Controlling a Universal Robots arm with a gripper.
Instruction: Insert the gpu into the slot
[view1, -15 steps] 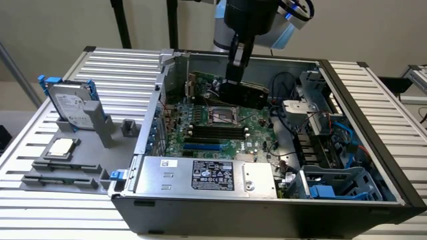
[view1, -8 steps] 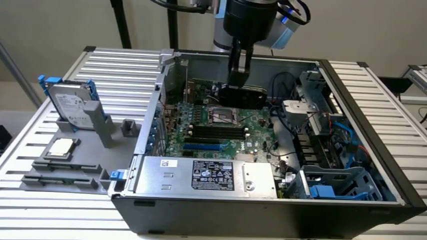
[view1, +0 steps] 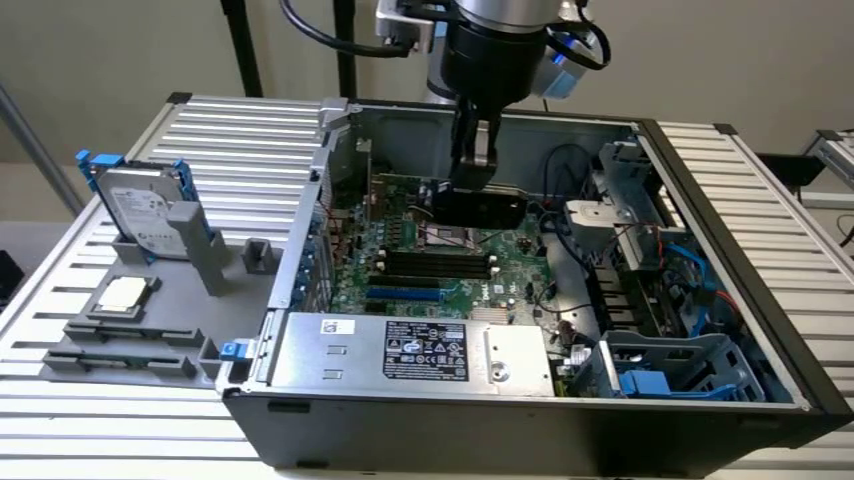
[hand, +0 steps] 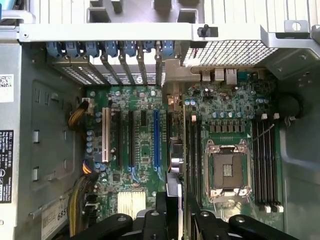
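My gripper (view1: 474, 183) reaches down into the open computer case and is shut on the gpu (view1: 478, 207), a thin black card hanging level above the motherboard's far half. In the wrist view the gpu (hand: 173, 192) shows edge-on between my fingers (hand: 161, 215), standing beside the slot and roughly parallel to it, toward the processor socket. The slot (hand: 156, 139) is a long bright-blue strip on the green board. From the exterior view the slot (view1: 404, 295) lies nearer the power supply than the card does, with a clear gap between them.
A silver power-supply box (view1: 400, 350) fills the case's near side. The square processor socket (hand: 227, 170) and black memory slots (hand: 265, 160) flank the card. A white slot (hand: 105, 135) lies between the blue one and the power supply. A hard drive (view1: 140, 210) stands on the grey fixture outside the case.
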